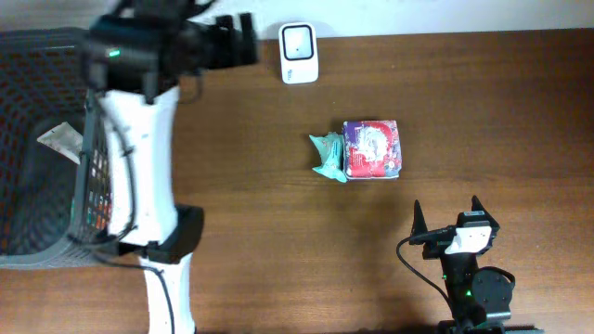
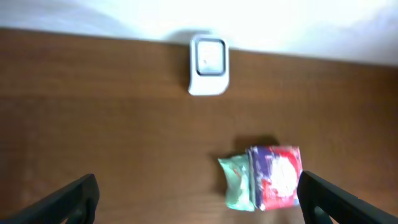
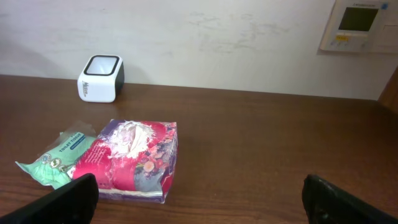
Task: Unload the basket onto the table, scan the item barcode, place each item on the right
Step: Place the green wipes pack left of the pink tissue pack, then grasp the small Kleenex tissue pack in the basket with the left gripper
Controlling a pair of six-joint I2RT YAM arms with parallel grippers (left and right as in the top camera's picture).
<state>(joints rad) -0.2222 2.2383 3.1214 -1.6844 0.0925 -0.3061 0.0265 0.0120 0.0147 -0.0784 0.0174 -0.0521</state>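
A red and purple flowered pack (image 1: 372, 148) (image 3: 134, 158) (image 2: 277, 176) lies flat mid-table. A green packet (image 1: 327, 158) (image 3: 59, 155) (image 2: 236, 180) touches its left side. The white barcode scanner (image 1: 299, 53) (image 2: 208, 64) (image 3: 100, 78) stands at the table's far edge. My left gripper (image 1: 249, 39) (image 2: 199, 186) hangs open and empty just left of the scanner, well apart from the packs. At the near right edge, my right gripper (image 1: 446, 206) (image 3: 200, 190) is open and empty, facing the packs from a distance. No barcode shows on either pack.
A dark mesh basket (image 1: 37, 56) stands at the table's left end with a pale packet (image 1: 59, 137) inside. The left arm's white body (image 1: 139, 158) runs along the basket's right side. A wall panel (image 3: 357, 25) hangs behind the table.
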